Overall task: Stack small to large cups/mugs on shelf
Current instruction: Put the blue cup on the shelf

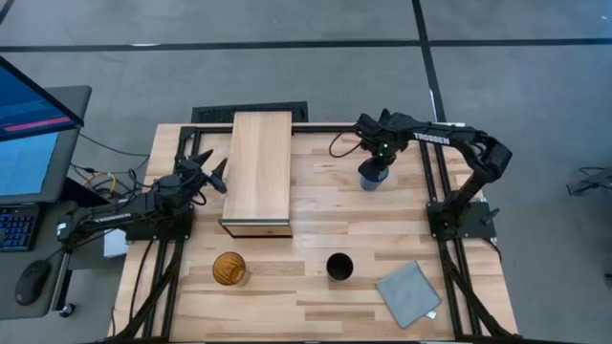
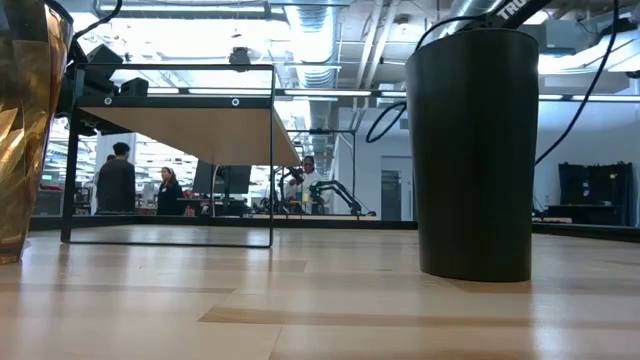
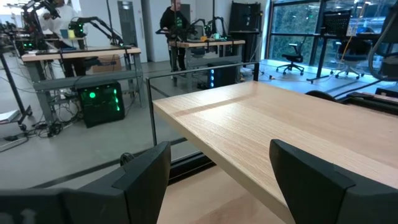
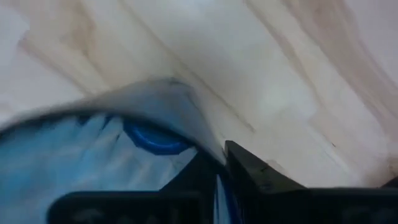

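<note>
The right gripper (image 1: 375, 164) sits directly over the blue cup (image 1: 373, 178), which stands on the counter (image 1: 316, 296) well to the right of the shelf (image 1: 260, 162). In the right wrist view the fingers (image 4: 249, 171) are drawn narrow with the cup's translucent rim wall (image 4: 155, 99) pinched between them, so the step in hand looks like securing this cup before carrying it over. To do it well, the pinch should be firm on the wall without crushing the thin rim; then lift straight up until the base clears the counter, and only then swing toward the shelf, keeping the cup upright. The shelf top is raised, so the cup needs to travel above that height and be set down flat on the planks. The amber cup (image 1: 229, 268) and black cup (image 1: 338, 266) stand near the front edge, with a grey cloth (image 1: 408, 293) to the right of them. The left gripper (image 1: 207, 172) waits just left of the shelf, its fingers (image 3: 143, 174) spread wide and empty.
</note>
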### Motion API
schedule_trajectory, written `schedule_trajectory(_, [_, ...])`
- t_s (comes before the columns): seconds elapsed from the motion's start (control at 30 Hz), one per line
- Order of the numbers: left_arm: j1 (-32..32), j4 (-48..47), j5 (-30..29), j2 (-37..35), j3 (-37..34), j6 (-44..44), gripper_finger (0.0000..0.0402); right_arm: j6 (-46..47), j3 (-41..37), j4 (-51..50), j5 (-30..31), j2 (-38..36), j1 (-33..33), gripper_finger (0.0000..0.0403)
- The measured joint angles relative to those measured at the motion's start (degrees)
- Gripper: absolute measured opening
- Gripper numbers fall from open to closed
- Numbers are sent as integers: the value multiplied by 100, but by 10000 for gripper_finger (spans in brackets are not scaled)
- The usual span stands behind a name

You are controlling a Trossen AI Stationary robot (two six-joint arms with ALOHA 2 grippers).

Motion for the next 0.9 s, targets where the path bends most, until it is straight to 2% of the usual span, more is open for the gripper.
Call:
schedule_trajectory(0.07, [0, 1, 0, -1, -1, 0, 265, -87, 12, 43, -36, -31, 31, 16])
schedule_trajectory(0.2, [0, 0, -43, 0, -1, -1, 265, -91, 195, -147, 114, -46, 40, 19])
schedule_trajectory(0.33, [2, -4, -149, 0, 0, -3, 265, -303, 764, -508, 142, -61, 45, 13])
schedule_trajectory(0.73, [0, -4, -149, -1, 0, -12, 265, -523, 3436, -1459, 137, -61, 143, 13])
schedule_trajectory(0.9, [0, -4, -148, 0, 2, -25, 265, -523, 4391, -1512, 131, -63, 141, 13])
